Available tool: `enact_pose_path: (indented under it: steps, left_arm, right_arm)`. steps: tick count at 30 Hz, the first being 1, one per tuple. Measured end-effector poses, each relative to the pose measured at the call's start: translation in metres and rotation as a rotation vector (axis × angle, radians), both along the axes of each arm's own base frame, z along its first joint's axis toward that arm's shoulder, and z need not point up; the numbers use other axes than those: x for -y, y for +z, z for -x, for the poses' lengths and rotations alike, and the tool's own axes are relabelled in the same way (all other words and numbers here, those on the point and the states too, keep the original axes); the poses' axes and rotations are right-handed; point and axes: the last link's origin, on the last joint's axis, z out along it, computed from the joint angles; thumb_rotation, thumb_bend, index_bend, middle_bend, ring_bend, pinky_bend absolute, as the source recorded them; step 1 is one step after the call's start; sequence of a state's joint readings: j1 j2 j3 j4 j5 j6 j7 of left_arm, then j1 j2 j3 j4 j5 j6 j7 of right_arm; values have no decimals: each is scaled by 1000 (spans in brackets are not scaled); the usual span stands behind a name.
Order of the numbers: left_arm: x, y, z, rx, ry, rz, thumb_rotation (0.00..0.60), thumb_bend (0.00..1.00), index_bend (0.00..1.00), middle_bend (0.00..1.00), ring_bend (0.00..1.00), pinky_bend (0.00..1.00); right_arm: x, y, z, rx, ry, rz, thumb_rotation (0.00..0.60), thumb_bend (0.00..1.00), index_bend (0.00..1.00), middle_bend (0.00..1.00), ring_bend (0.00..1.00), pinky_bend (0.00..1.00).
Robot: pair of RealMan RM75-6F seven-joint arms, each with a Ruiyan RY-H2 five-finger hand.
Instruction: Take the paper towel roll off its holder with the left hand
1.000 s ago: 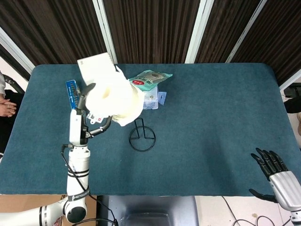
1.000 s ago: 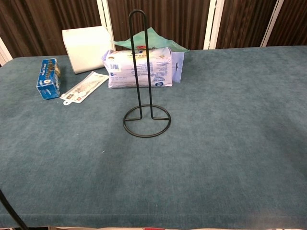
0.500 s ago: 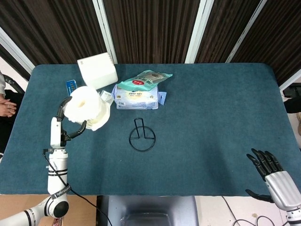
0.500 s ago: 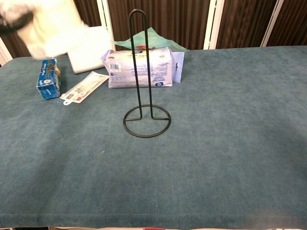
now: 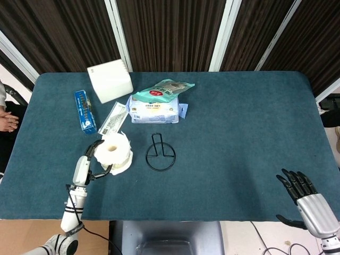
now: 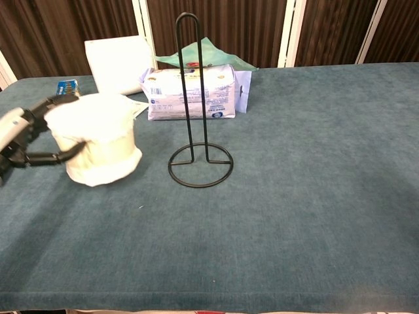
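The white paper towel roll is held upright just above the table, left of the black wire holder, clear of its tall loop. My left hand grips the roll from its left side, fingers wrapped around it. The holder is bare. My right hand hangs open past the table's front right corner, only in the head view.
Behind the holder lies a tissue pack with a green pouch on top. A white box, a blue carton and a flat sachet sit at the back left. Table cloth stretches right.
My left hand has carried the roll from high up at the back left down and toward the front, lowering it toward the table left of the holder. The right hand barely shifted.
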State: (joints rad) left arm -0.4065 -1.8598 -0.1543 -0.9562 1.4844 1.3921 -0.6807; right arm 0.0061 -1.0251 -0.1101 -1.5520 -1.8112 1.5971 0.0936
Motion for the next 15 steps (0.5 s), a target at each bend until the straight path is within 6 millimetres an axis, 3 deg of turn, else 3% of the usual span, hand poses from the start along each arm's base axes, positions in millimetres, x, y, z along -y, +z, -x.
enact_pose_path:
  steps: [2,4,15]
  left_arm:
    - [3,-7,-2,-4,-20,8,600,394,27,52,4,0]
    - [5,-7,-3,-10,-27,5,600,380,0,0,0,0]
    - [15,11,-2,-51,-15,-22,562,342,0,0,0,0]
  right_arm:
    - [-1,1,0,3,0,3,600,64,0,0,0,0]
    - [-1,2,1,4,0,3,600,64,0,0,0,0]
    - [-3,-1,0,-7,15,-5,600,64,0,0,0,0]
